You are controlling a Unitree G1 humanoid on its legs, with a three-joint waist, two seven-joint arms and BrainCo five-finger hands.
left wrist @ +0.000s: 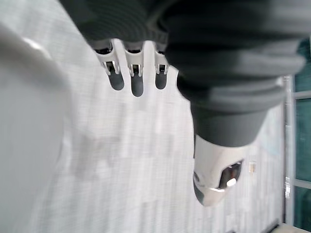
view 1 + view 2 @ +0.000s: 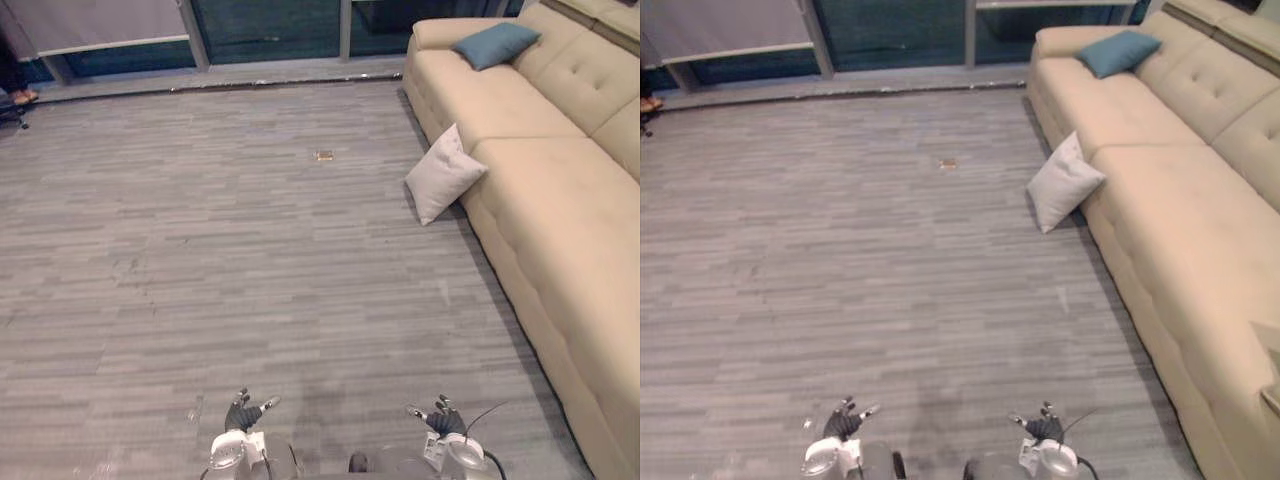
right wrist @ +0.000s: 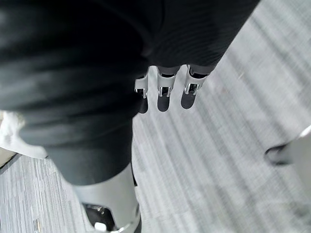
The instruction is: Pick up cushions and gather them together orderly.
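Nothing is judged to be gathered yet; the white cushion (image 2: 443, 175) is seen on the floor, propped against the front of the sofa (image 2: 545, 205); the blue cushion (image 2: 495, 43) is left on the sofa's far seat (well apart from the white one); the left hand (image 2: 241, 413) and right hand (image 2: 442, 418) are held loosely spread and empty, well short of the sofa.

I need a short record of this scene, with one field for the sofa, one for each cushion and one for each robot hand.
sofa: beige, on the robot's right
white cushion: on the floor, leaning against the sofa front
blue cushion: on the sofa seat, at the far end
left robot hand: open, empty, held low
right robot hand: open, empty, held low
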